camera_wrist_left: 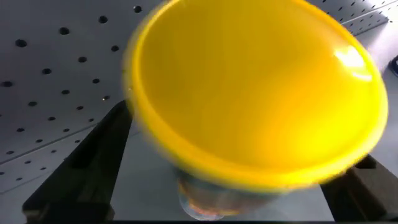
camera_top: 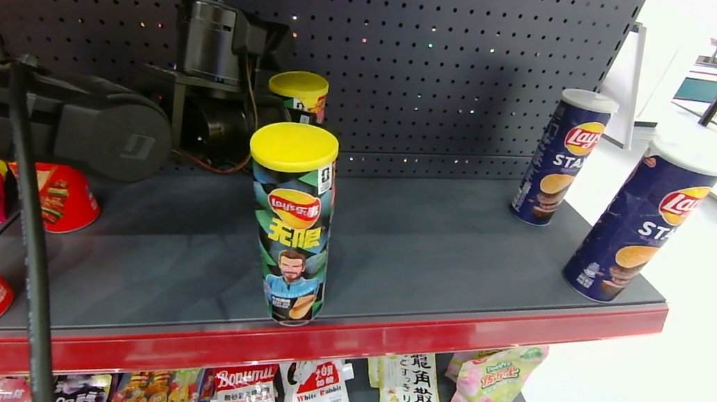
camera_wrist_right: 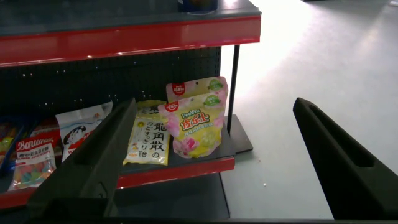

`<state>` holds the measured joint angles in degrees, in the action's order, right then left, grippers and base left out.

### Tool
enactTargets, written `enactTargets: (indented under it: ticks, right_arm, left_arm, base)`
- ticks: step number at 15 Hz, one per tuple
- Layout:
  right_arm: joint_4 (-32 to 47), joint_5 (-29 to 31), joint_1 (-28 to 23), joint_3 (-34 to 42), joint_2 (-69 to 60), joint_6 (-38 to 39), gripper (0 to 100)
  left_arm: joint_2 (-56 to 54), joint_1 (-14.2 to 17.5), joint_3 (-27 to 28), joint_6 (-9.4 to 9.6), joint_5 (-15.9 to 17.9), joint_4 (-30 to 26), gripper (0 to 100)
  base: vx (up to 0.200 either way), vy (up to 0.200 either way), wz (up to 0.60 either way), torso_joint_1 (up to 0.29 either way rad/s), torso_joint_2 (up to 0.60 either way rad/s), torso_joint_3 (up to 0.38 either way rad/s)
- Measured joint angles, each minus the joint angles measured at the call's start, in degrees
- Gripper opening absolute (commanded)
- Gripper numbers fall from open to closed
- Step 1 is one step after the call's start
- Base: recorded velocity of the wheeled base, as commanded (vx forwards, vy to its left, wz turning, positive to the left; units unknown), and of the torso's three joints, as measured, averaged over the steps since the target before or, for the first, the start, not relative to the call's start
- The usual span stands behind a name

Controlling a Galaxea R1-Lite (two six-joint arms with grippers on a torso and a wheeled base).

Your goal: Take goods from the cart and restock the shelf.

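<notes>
Yellow-lidded cylindrical chip can [camera_wrist_left: 249,87] between the spread fingers [camera_wrist_left: 93,155] of my left tool [camera_wrist_left: 245,134], my right tool [camera_wrist_right: 214,99] released too, pastel snack pouch [camera_wrist_right: 193,124] beyond it.

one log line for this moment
left gripper open, straddling yellow-lidded chip can at back of grey shelf | right gripper open, empty, facing yellow-pink snack bag

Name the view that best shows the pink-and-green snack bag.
Right wrist view: the snack bag shows whole, front on. The head view sees it from above, top hidden by the red shelf edge. The left wrist view faces a yellow lid.
</notes>
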<state>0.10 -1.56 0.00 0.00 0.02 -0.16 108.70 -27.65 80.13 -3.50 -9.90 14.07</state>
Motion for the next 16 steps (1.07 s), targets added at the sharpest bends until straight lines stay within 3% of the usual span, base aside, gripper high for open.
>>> enactTargets:
  ticks: [3, 9, 13, 16]
  right_arm:
    - [0.0, 0.0, 0.0, 0.0, 0.0, 0.0, 100]
    - [0.0, 0.0, 0.0, 0.0, 0.0, 0.0, 100]
    - [0.0, 0.0, 0.0, 0.0, 0.0, 0.0, 100]
    - [0.0, 0.0, 0.0, 0.0, 0.0, 0.0, 100]
  left_arm:
    - [-3.6, 0.8, -4.9, 0.0, 0.0, 0.0, 100]
    - [-17.4, 3.1, -20.5, -0.02, 0.5, 0.0, 100]
    - [-31.3, 3.4, -32.7, 0.16, 5.1, -3.2, 100]
    - [-41.5, 4.4, -36.9, 0.24, 6.3, -7.0, 100]
  base:
    - [0.0, 0.0, 0.0, 0.0, 0.0, 0.0]
    - [0.0, 0.0, 0.0, 0.0, 0.0, 0.0]
    - [0.0, 0.0, 0.0, 0.0, 0.0, 0.0]
    - [0.0, 0.0, 0.0, 0.0, 0.0, 0.0]
